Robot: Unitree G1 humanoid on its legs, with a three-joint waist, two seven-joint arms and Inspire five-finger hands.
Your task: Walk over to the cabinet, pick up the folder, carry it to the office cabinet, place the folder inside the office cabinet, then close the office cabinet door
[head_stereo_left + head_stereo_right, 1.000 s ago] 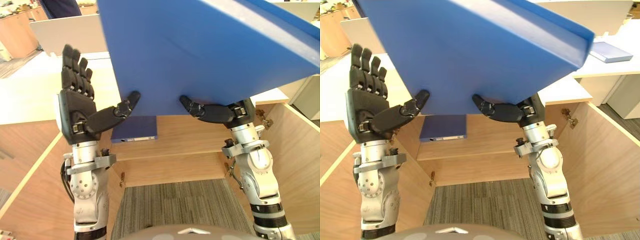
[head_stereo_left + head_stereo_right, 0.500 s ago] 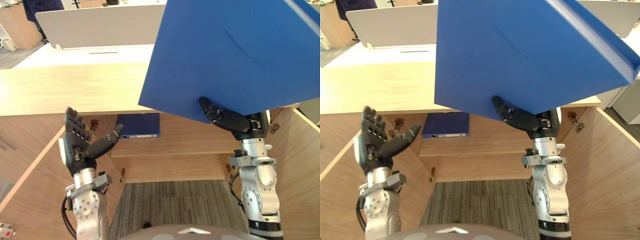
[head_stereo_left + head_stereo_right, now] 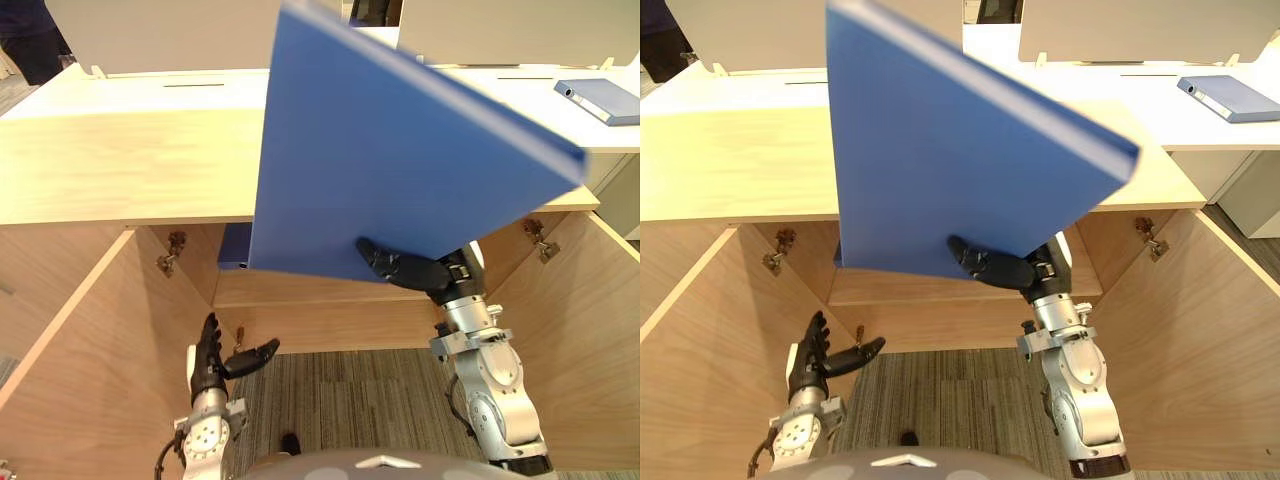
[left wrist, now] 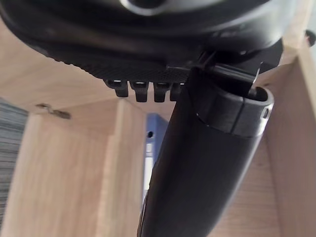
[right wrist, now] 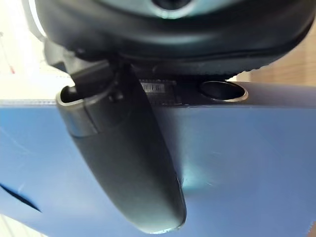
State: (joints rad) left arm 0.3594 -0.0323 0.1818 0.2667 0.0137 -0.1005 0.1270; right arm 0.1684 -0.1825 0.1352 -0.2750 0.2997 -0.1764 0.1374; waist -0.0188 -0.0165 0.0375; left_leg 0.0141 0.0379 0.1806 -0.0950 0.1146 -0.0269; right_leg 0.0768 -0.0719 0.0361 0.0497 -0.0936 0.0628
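A large blue folder stands tilted in the air in front of the open wooden office cabinet. My right hand is shut on its lower edge, the thumb pressed flat on the near blue face and the fingers hidden behind it. My left hand hangs low by the left door, apart from the folder, open with straight fingers and the thumb spread.
A second blue folder lies on the cabinet's shelf, partly hidden by the held one. Both doors stand wide open. Another blue folder lies on the white desk at the back right. Carpet lies below.
My left hand has come off the folder's edge and dropped low. The right hand alone holds the folder, which has swung and tilted. The camera has also shifted.
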